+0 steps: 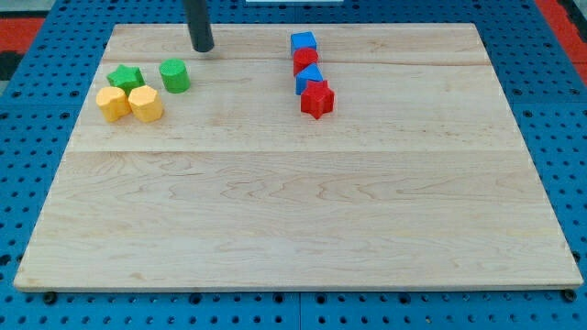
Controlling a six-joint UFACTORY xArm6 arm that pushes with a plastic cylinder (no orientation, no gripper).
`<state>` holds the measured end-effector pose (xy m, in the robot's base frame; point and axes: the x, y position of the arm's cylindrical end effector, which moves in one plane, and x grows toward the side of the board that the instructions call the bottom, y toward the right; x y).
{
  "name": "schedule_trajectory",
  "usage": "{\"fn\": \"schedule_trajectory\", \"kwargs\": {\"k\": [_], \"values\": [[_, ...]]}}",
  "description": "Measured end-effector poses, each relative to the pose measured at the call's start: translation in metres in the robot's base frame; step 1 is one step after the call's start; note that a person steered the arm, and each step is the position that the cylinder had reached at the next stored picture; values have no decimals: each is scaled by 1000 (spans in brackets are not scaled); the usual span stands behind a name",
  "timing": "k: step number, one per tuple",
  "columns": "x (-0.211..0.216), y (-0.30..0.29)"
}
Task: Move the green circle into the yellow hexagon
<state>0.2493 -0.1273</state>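
Pushing line: my tip [202, 48] sits up and to the view's right of the green circle [174, 75], near it but apart; the yellow hexagon [145, 103] lies down and to the view's left of the circle, just beside it.
Jaws: none on this rod, so nothing is clasped or let go; it only shoves.
Off-centre risk: if I meet the circle off its middle, I judge it would roll around my tip and slip toward the view's bottom, missing the hexagon.
Crowding risk: the green star [126, 76] and the other yellow block [113, 103] (shape unclear, possibly rounded) huddle against the hexagon; too hard a shove could scatter all three.
Overshoot risk: the cluster lies near the board [293, 220] edge at the view's left, so pushed blocks could slide off.
Bystanders: the red and blue blocks [312, 78] are well apart, unlikely to interfere.
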Motion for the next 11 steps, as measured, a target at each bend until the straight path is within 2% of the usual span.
{"fn": "schedule_trajectory", "kwargs": {"k": [1,4,5,7,8,11], "values": [[16,-6],[53,-87],[41,-88],[32,-24],[41,-10],[61,-49]]}}
